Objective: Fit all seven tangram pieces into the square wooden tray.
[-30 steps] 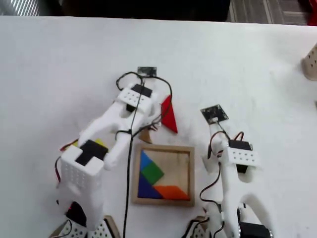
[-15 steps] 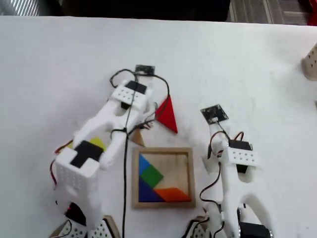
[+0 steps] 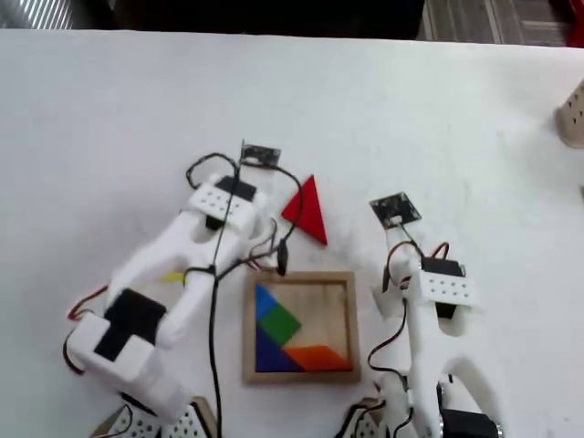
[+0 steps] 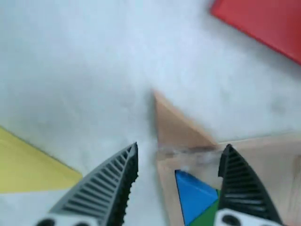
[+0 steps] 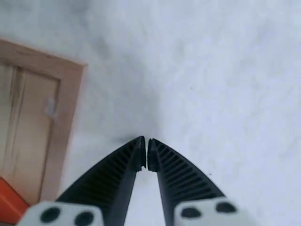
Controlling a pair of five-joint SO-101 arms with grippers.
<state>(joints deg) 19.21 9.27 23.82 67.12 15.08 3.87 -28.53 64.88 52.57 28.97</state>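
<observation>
Left gripper [image 4: 181, 147] wide open, empty, over tray [image 3: 301, 276] upper-left corner, frame centre. Right gripper [image 5: 145, 141] closed, empty, right of tray. Red triangle [image 3: 307, 212] above tray.

The square wooden tray [image 3: 353, 319] lies flat on the tabletop. Packed against its left and near sides are a blue triangle [image 3: 266, 297], a green square [image 3: 281, 319], a dark blue triangle [image 3: 265, 351] and an orange piece [image 3: 319, 354]; its far right part shows bare wood. A red triangle [image 3: 307, 210] lies flat beyond the far rim, apart from it. A tan wooden triangle [image 4: 176, 129] touches the tray's far left corner. A flat yellow piece [image 4: 28, 165] lies left of the tray.
</observation>
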